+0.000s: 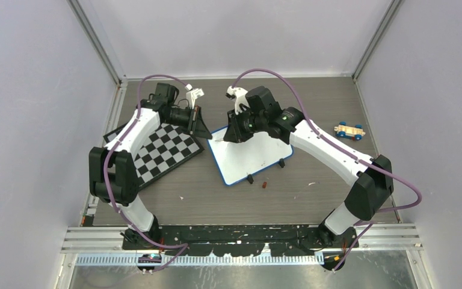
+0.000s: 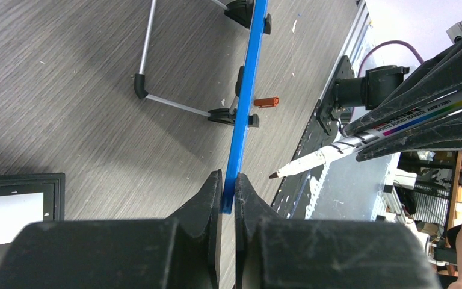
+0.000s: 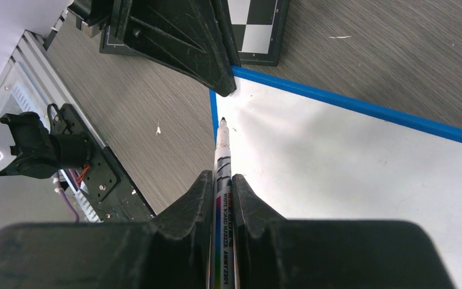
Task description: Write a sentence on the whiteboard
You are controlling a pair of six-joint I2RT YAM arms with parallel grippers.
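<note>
Grey wood-grain table [image 1: 313, 198] carries the whiteboard [image 1: 252, 159] at its middle, skewed, its long axis running near-left to far-right. Left gripper [image 2: 228, 180], on an arm bent at the elbow and reaching over the chessboard [image 1: 165, 153], is clamped on the blue frame at the board's far-left corner; right gripper [image 3: 219, 177], its arm folded in from the right, pinches a marker [image 3: 223, 150] whose tip points at that corner.

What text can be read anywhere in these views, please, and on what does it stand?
"WHITE BOARD MARKER": on the marker barrel, right wrist view.
A code follows, perhaps "AWMY2201": not sure.
Marker print in left wrist view: too small.
On the whiteboard: no writing visible.
</note>
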